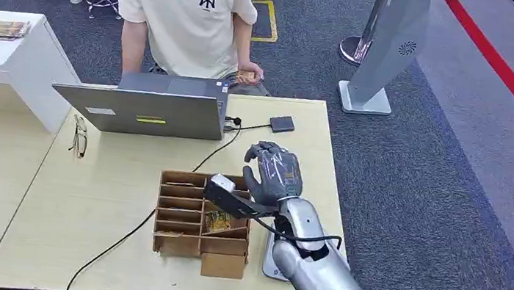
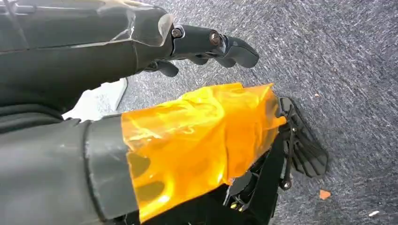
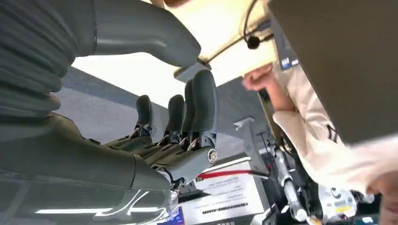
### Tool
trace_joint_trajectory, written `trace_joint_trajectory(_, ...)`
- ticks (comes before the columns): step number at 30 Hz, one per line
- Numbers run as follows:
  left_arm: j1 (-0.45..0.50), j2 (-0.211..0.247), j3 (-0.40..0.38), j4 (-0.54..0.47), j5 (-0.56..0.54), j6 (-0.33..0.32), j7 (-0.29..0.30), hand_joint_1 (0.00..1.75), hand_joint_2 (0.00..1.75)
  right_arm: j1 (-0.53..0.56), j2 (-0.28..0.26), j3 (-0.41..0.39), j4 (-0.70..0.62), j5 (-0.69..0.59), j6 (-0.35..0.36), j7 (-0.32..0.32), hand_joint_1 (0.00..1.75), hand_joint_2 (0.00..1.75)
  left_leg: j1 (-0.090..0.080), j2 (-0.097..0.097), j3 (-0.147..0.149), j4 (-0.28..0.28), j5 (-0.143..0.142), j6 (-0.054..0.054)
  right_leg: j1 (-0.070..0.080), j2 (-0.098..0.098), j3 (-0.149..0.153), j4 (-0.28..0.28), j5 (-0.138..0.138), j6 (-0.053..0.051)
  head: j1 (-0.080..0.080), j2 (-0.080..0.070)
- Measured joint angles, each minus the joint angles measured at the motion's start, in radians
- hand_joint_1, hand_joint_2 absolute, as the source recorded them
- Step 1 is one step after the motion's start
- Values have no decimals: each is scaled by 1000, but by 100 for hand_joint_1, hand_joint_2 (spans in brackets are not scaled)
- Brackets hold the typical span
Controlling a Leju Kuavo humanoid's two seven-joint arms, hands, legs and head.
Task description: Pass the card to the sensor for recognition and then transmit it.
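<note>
At frame centre I see my right hand (image 1: 273, 173) empty, fingers loosely spread above the table (image 1: 107, 193), near the card box (image 1: 202, 221); my left hand (image 2: 202, 42) hangs empty.

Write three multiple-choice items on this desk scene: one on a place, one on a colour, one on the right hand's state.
1. Where does the small dark sensor pad lie?
A. on the table right of the laptop
B. inside the cardboard organizer
C. on the carpet

2. What colour is the floor stripe?
A. blue
B. red
C. yellow

3. The right hand is:
A. gripping the laptop
B. empty above the table
C. holding eyeglasses

Answers: 1 A, it sits cabled beside the laptop; 2 C, the stripe is yellow; 3 B, nothing shows in its fingers.
</note>
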Motion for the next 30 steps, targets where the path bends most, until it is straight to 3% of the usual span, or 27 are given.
trace_joint_trajectory(14,-2,3,-6,36,53,30,-30,0,0,76,-45,-22,-192,-88,-16,-64,63,175,0,0,0,0,0,0,0,0,0,0,0,0,0,0)
trace_joint_trajectory(17,-2,3,-8,43,62,31,-32,0,0,93,-52,-22,-215,-107,-8,-77,65,175,0,0,0,0,0,0,0,0,-1,0,0,0,0,0)
trace_joint_trajectory(22,-3,3,-18,45,73,31,-31,0,0,122,-56,0,-233,-139,26,-100,52,175,0,0,0,0,0,0,0,1,0,0,0,0,0,0)
trace_joint_trajectory(30,-5,3,-47,45,80,30,-11,0,0,120,-53,63,-181,-151,58,-101,56,175,0,0,-1,0,0,0,0,0,0,1,0,0,0,0)
